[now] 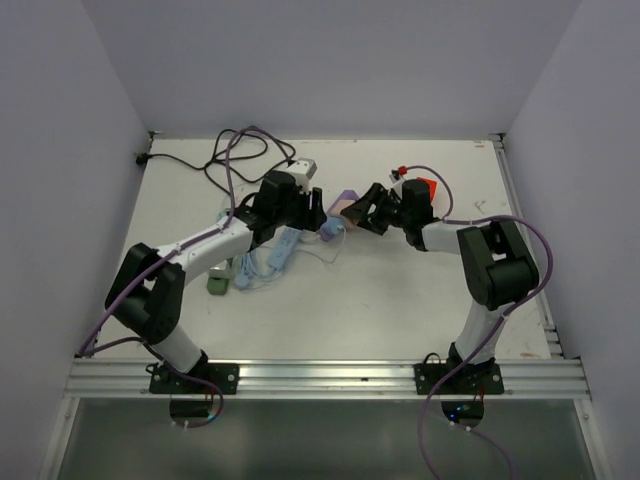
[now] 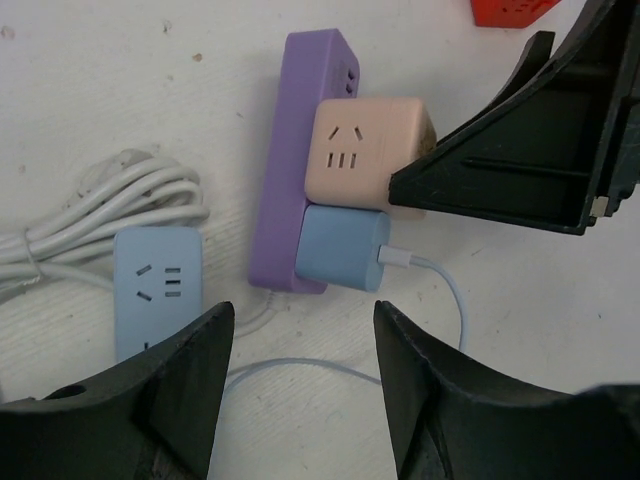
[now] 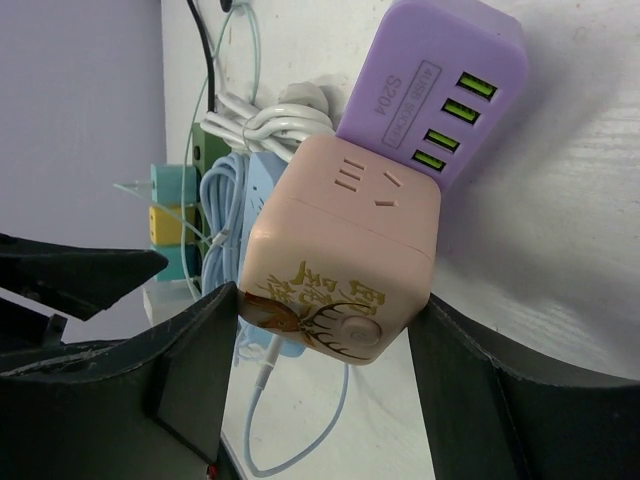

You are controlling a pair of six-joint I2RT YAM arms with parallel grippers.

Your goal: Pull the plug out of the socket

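Observation:
A purple power strip (image 2: 285, 160) lies on the white table, also in the right wrist view (image 3: 440, 70) and the top view (image 1: 343, 196). A pink cube plug (image 2: 355, 150) and a blue charger (image 2: 342, 248) with a white cable sit in its side. My right gripper (image 3: 325, 320) is shut on the pink cube (image 3: 340, 250), one finger on each side; in the top view the right gripper (image 1: 358, 215) is at the table's middle. My left gripper (image 2: 303, 320) is open and empty, hovering just short of the blue charger, and shows in the top view (image 1: 318, 205).
A light blue power strip (image 2: 155, 275) with a coiled white cable (image 2: 110, 205) lies left of the purple one. A red object (image 1: 425, 188) sits behind the right gripper. A green adapter (image 1: 220, 282), a white adapter (image 1: 303, 168) and a black cable (image 1: 190, 160) lie at left and back.

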